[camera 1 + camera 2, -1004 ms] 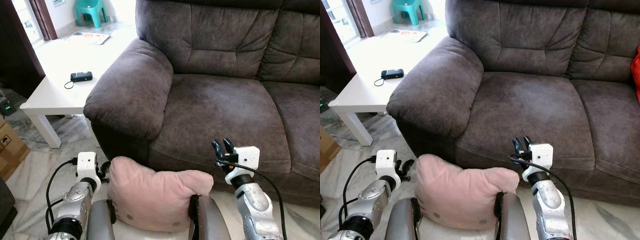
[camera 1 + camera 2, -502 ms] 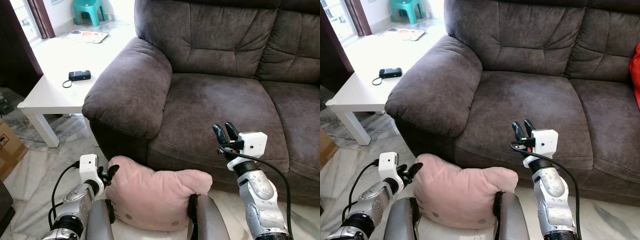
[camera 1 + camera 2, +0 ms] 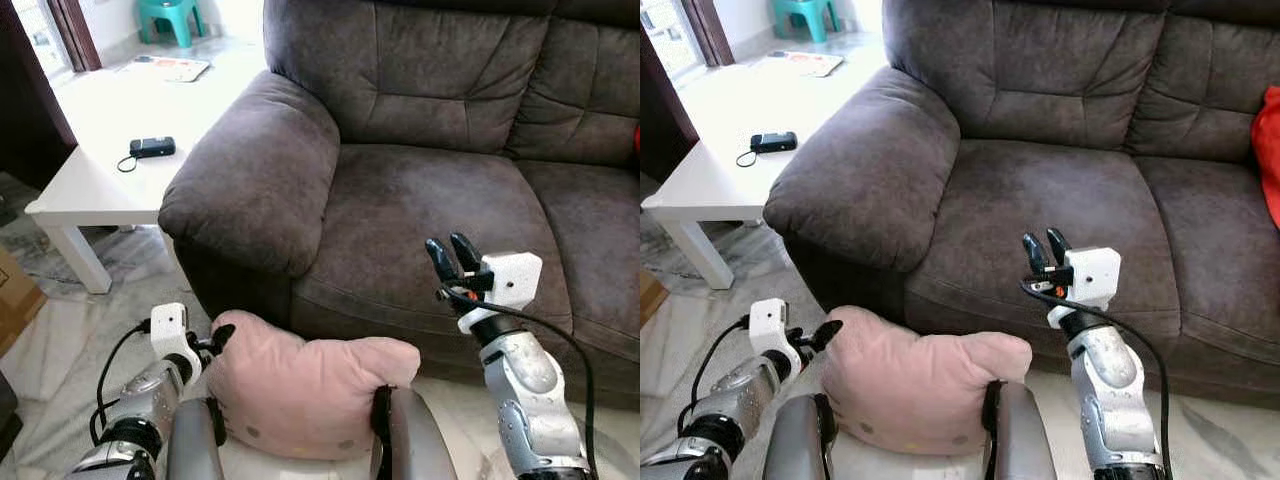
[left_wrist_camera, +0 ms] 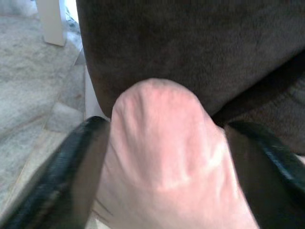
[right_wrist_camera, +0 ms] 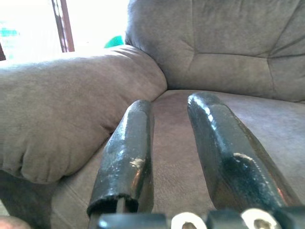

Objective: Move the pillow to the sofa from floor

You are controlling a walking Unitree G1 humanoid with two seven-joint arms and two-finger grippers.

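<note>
Pink pillow (image 3: 305,385) on floor (image 3: 60,330), leaning against sofa (image 3: 420,190) front below left armrest. Long axis runs sideways along sofa base; humped corner points up at robot's left.

Left gripper (image 3: 218,335) at that upper-left corner, fingers (image 4: 71,171) spread wide, corner of pillow between them. A second ago it sat just clear of pillow edge; now touching.

Right gripper (image 3: 452,255) raised over seat front, fingers apart, holding nothing; higher than a second ago.

White table (image 3: 90,170) left of sofa.
</note>
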